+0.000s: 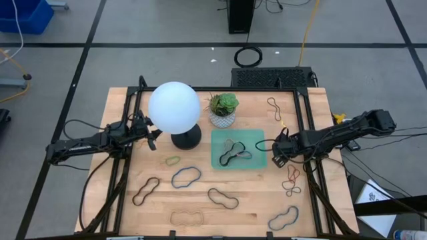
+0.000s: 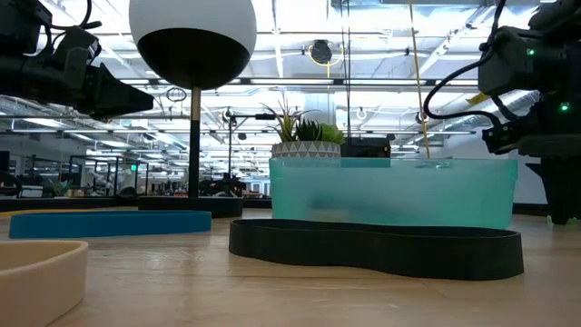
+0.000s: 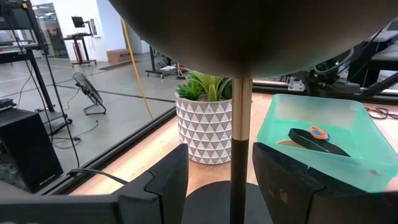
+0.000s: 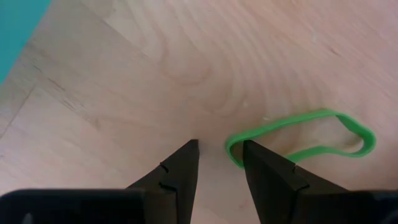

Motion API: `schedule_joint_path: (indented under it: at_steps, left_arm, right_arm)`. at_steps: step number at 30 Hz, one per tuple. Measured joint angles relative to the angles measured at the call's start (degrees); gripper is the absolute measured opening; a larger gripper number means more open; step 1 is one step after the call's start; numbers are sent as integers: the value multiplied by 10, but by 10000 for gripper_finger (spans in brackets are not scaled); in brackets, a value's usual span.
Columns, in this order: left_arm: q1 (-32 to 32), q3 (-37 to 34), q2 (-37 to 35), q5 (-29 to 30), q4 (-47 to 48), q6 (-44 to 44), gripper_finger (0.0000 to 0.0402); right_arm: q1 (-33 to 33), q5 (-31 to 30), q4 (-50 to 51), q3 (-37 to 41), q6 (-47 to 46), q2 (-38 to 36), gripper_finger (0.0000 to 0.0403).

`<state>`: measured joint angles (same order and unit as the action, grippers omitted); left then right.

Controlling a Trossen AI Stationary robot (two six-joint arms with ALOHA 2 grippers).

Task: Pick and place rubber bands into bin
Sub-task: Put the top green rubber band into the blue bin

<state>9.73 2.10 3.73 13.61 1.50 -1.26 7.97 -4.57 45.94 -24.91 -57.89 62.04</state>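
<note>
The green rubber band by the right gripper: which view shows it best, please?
The right wrist view: the green rubber band lies large on the wood just beyond the right gripper. I cannot pick it out in the high view; the low and left wrist views miss it.

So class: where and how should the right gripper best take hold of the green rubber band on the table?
Probably at the curved end nearest the right gripper, coming straight down from above. The green rubber band lies flat on the table, so open fingers should straddle that single strand and pinch it.
</note>
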Motion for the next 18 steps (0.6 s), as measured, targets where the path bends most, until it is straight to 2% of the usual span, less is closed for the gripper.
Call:
schedule_joint_path:
  at_steps: [11, 18]
  left_arm:
    - [0, 0, 0, 0, 0, -2, 186]
    - [0, 0, 0, 0, 0, -1, 186]
  right_arm:
    - [0, 2, -1, 1, 1, 1, 122]
    - [0, 3, -6, 1, 1, 1, 74]
